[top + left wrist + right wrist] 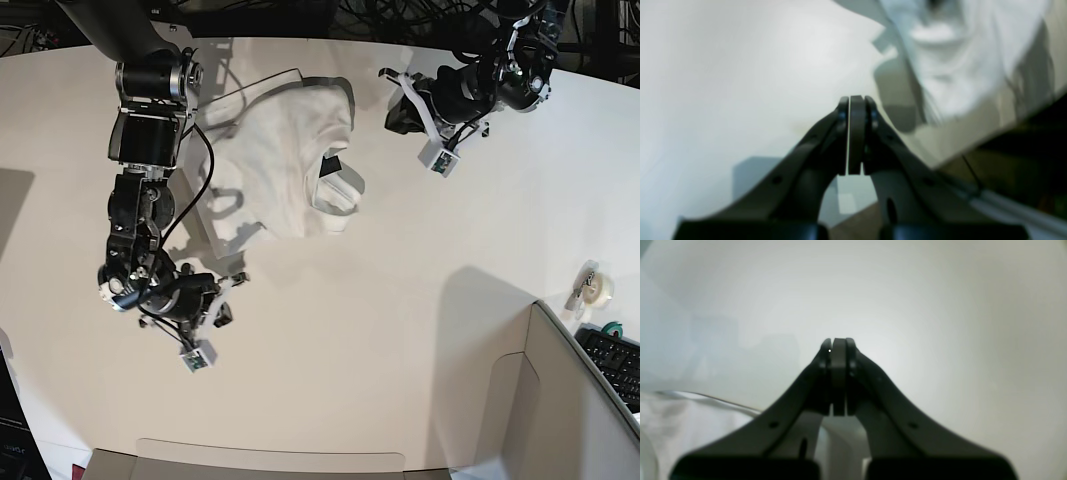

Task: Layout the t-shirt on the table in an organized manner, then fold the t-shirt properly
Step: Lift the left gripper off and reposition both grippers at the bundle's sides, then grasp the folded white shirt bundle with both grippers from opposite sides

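The white t-shirt (275,165) lies crumpled on the far middle of the off-white table (400,300), plain side up with a fold of print peeking out. My left gripper (393,112) hovers just right of the shirt, shut and empty; in the left wrist view its tips (855,100) are pressed together over the table (740,66), with the t-shirt (950,66) blurred beyond. My right gripper (228,292) sits below the shirt's near-left edge, also shut with nothing in it (837,341); the t-shirt (690,430) shows at that view's lower left, with the table (940,323) ahead.
A grey-beige partition panel (560,400) stands at the near right, with a tape roll (590,285) and a keyboard (615,360) behind it. A cardboard edge (270,462) runs along the front. Cables crowd the far edge (400,20).
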Robot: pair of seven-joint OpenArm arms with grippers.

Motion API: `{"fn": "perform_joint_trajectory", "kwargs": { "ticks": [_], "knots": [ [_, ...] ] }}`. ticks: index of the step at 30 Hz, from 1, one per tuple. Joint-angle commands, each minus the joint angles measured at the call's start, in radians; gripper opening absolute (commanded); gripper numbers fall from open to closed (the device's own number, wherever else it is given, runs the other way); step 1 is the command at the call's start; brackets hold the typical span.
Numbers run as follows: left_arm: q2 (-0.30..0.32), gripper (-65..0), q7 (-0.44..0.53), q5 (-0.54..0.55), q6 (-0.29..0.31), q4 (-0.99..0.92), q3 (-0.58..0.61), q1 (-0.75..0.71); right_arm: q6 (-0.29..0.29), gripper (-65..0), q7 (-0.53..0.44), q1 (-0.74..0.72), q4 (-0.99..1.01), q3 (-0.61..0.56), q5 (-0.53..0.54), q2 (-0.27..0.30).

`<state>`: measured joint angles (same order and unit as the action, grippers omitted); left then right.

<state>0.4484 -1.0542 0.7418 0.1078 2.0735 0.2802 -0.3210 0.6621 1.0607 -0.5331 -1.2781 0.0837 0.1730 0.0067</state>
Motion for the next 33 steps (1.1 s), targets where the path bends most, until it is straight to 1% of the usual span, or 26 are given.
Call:
{"fn": "perform_joint_trajectory", "kwargs": {
  "ticks": [1,5,6,7,9,12,14,18,20,23,26,30,33],
  "knots": [
    [0.002,-65.0,0.018,0.020,0.031,0.019,0.011,0.004,0.006,-65.0,-0.044,-0.046,0.012,-0.043,0.013,0.003],
    [0.003,-65.0,0.019,0.014,0.111,0.019,0.093,0.015,0.006,-65.0,-0.126,-0.075,0.101,-0.172,0.013,0.023],
    [0.007,-65.0,0.019,0.014,0.134,0.019,0.124,0.036,0.006,-65.0,-0.152,-0.086,0.125,-0.200,0.013,0.025],
    [0.020,-65.0,0.019,0.014,0.160,0.019,0.161,0.061,0.006,-65.0,-0.182,-0.094,0.151,-0.226,0.013,0.026],
    [0.048,-65.0,0.019,0.012,0.185,0.017,0.242,0.105,0.011,-65.0,-0.227,-0.112,0.199,-0.259,0.013,0.031],
    [0.076,-65.0,0.021,0.012,0.188,0.016,0.360,0.181,0.012,-65.0,-0.273,-0.135,0.257,-0.310,0.013,0.045],
    [0.076,-65.0,0.015,0.012,0.188,0.014,0.433,0.234,0.012,-65.0,-0.303,-0.149,0.291,-0.347,0.013,0.062],
    [0.068,-65.0,0.012,0.011,0.188,-0.017,0.522,0.302,0.014,-65.0,-0.337,-0.158,0.320,-0.401,0.013,0.085],
    [0.066,-65.0,0.018,0.011,0.188,-0.047,0.538,0.313,0.014,-65.0,-0.346,-0.154,0.321,-0.404,0.013,0.085],
    [0.062,-65.0,0.022,0.000,0.186,-0.092,0.532,0.313,0.014,-65.0,-0.346,-0.146,0.321,-0.404,0.013,0.097],
    [0.031,-65.0,0.022,-0.060,0.186,-0.116,0.532,0.308,0.014,-65.0,-0.346,-0.124,0.315,-0.404,0.013,0.111],
    [0.007,-65.0,0.018,-0.140,0.186,-0.135,0.532,0.305,0.014,-65.0,-0.345,-0.109,0.312,-0.404,0.013,0.121],
    [0.002,-65.0,0.016,-0.167,0.186,-0.158,0.531,0.305,0.014,-65.0,-0.340,-0.095,0.311,-0.404,0.013,0.125]
  ]
}}
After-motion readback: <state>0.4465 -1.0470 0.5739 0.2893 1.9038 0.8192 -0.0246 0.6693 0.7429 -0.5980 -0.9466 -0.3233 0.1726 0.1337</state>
